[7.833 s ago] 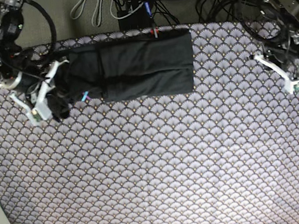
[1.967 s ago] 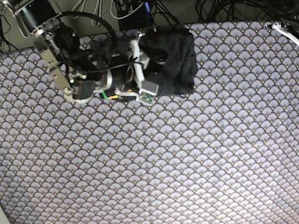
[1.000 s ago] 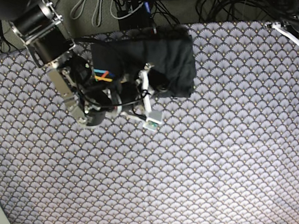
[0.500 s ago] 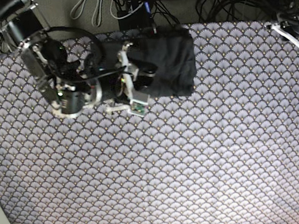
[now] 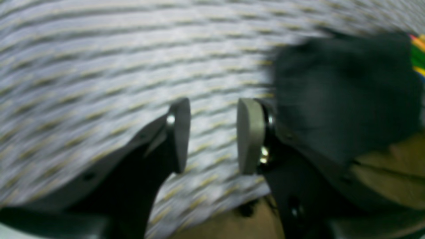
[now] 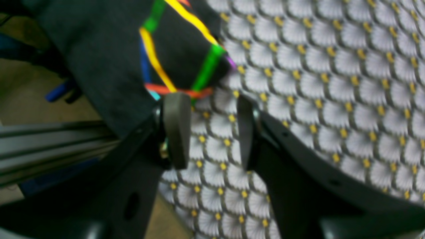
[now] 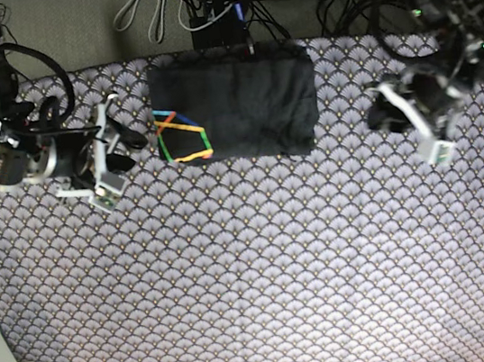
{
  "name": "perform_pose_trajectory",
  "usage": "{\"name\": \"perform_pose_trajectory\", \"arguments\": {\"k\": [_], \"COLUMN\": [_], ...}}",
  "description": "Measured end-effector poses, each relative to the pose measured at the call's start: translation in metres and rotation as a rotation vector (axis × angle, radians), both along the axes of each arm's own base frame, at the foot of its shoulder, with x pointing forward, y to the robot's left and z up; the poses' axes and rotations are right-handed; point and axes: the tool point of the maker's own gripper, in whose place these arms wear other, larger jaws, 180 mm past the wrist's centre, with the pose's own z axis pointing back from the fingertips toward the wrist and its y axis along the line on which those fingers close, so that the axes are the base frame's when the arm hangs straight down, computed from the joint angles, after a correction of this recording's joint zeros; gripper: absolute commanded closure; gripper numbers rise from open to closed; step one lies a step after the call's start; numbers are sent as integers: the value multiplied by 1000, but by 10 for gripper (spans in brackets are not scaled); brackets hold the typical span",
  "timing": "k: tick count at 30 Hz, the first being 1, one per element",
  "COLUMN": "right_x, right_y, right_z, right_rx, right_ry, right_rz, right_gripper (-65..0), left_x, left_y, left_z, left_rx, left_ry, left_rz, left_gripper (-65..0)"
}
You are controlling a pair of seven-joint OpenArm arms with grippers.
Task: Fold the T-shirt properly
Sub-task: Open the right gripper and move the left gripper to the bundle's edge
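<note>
T-shirt (image 7: 235, 105) looks soft, light, floppy; best pinched at a folded edge. Left jaws (image 5: 212, 136) and right jaws (image 6: 211, 131) both gape, empty.

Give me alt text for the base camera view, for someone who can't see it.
A dark T-shirt, folded into a compact rectangle with a multicoloured outline print at its left edge, lies at the far side of a scallop-patterned tablecloth. The right gripper and left gripper flank it, both open and empty, apart from the cloth.
</note>
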Motion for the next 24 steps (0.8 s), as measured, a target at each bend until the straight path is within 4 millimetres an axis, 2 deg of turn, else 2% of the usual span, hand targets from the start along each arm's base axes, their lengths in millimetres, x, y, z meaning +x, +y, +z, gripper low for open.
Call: {"name": "perform_pose_trajectory", "arguments": {"k": [3, 5, 7, 10, 13, 15, 24], "right_x": [-6, -9, -13, -15, -15, -15, -14], "right_y": [-12, -14, -16, -21, -20, -20, -20], "right_z": [-4, -6, -8, -10, -9, -10, -9], "right_rx": [-20, -21, -18, -33, -30, -31, -27], "right_ry": [16, 26, 34, 43, 40, 41, 39], "right_rz": [-20, -26, -33, -36, -37, -36, -37], "right_gripper": [-245, -245, -245, -245, -244, -244, -242], "left_x": [6, -1, -9, -6, -7, -9, -14], "left_y": [-34, -45, -60, -79, -84, -82, -83], "left_z": [-16, -30, -40, -35, -35, -35, -38], "left_rx": [-83, -109, -142, -263, -321, -320, -330], "left_ry": [34, 89, 120, 99, 104, 108, 119], "left_rz": [-56, -77, -116, -136, -137, -134, -130], "left_gripper": [-238, -243, -277, -372, -469, -493, -495]}}
